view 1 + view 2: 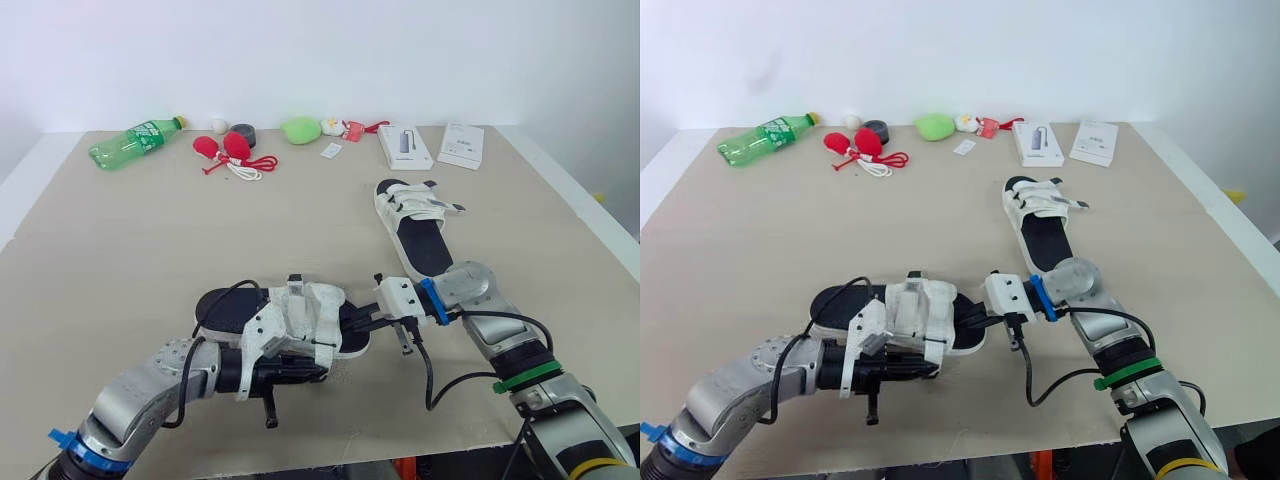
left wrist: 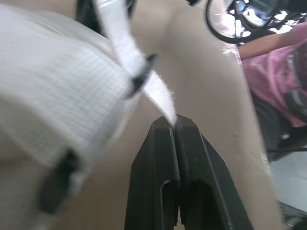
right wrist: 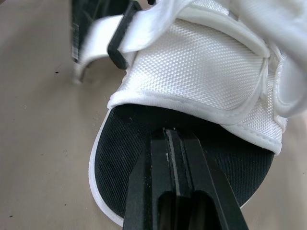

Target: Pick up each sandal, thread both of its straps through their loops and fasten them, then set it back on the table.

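Up close, we see our left gripper (image 2: 175, 125) pinched tight on the tip of a white fabric strap (image 2: 158, 91) of the near white-and-black sandal (image 1: 300, 312) on the tan table (image 1: 120, 260). Our right gripper (image 3: 172, 134), fingers together, touches its black footbed at the toe. A second matching sandal (image 1: 415, 220) lies behind it, and a green plastic bottle (image 1: 135, 142) far back.

The beige table (image 1: 120, 260) carries a white sandal (image 1: 415, 225), green bottle (image 1: 135, 142) and white box (image 1: 405, 146).
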